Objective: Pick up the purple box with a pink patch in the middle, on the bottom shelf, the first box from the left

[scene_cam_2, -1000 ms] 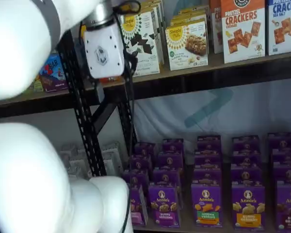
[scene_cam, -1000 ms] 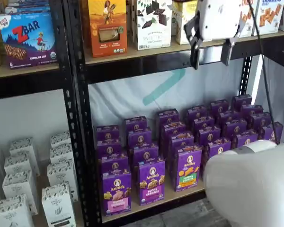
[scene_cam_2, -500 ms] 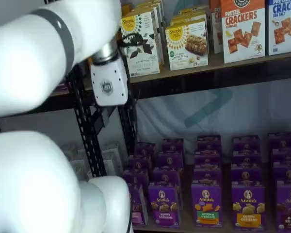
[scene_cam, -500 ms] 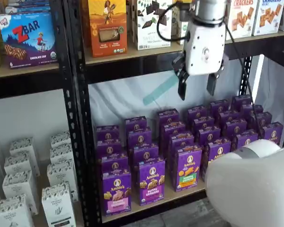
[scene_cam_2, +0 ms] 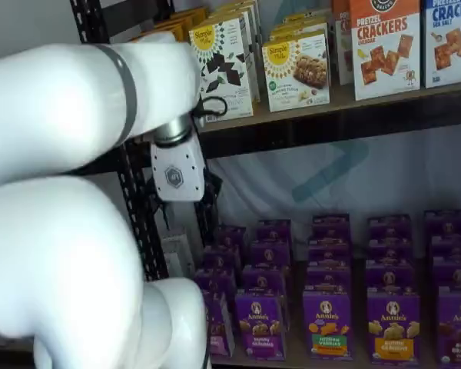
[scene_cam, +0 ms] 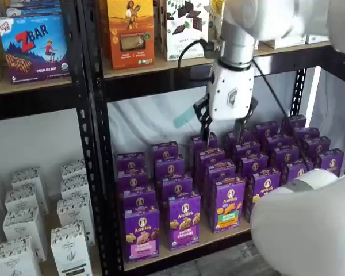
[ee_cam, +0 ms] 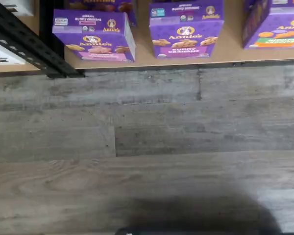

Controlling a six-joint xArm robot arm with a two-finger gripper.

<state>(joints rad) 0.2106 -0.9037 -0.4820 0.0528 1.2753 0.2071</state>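
Note:
The purple box (scene_cam: 141, 233) with a pink band stands upright at the left front of the bottom shelf (scene_cam: 178, 255). In the wrist view the same purple box (ee_cam: 95, 36) sits at the edge of the tan bottom shelf (ee_cam: 142, 59). In a shelf view my gripper (scene_cam: 224, 132) hangs above the rear rows of purple boxes, up and to the right of the task box. It is open, with a plain gap between its black fingers and nothing in them. The other shelf view shows only its white body, side-on.
Beside the task box stand a purple-banded Bunny Grahams box (scene_cam: 184, 219) and a green-banded one (scene_cam: 229, 204). A black perforated upright (scene_cam: 95, 144) borders the left, with white boxes (scene_cam: 23, 230) beyond. A white arm link (scene_cam: 305, 230) fills the lower right. Wood floor (ee_cam: 147, 147) lies before the shelf.
The gripper has come down and to the left, from the upper shelf's level to just over the purple boxes. Its fingers have stayed open.

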